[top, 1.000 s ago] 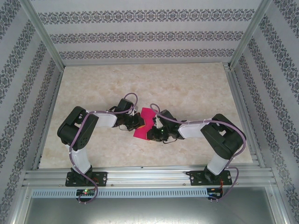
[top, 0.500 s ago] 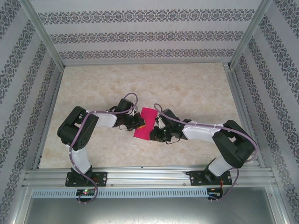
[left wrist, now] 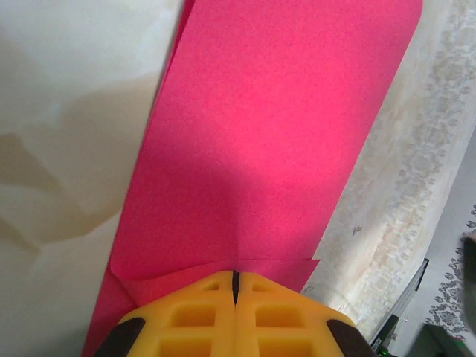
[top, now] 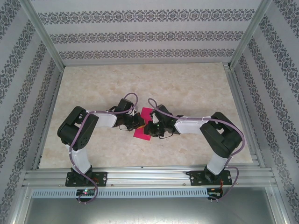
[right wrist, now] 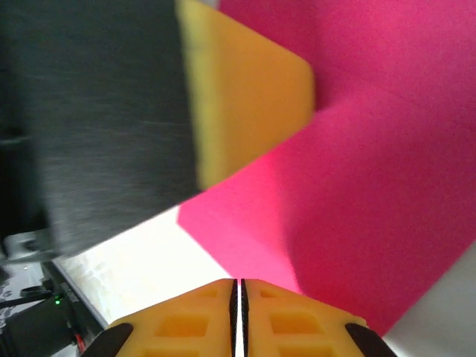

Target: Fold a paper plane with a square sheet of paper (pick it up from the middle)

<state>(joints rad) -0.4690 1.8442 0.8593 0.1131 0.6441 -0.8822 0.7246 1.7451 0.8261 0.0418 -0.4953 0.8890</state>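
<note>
Our right tool hovers part open while the left tool (left wrist: 234,286) pinches the square sheet of paper (top: 140,132) from one side; its long axis runs toward the desk's (top: 93,88) far edge.

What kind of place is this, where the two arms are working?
Probably a purpose-built robot test cell, not a home: an aluminium frame runs along the near edge and up the corners, and patterned panels wall in a marble-look table.

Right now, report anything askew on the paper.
The paper looks slightly off: at the left gripper, its edge has a small uneven flap, corners poking out both sides. No tears visible.
</note>
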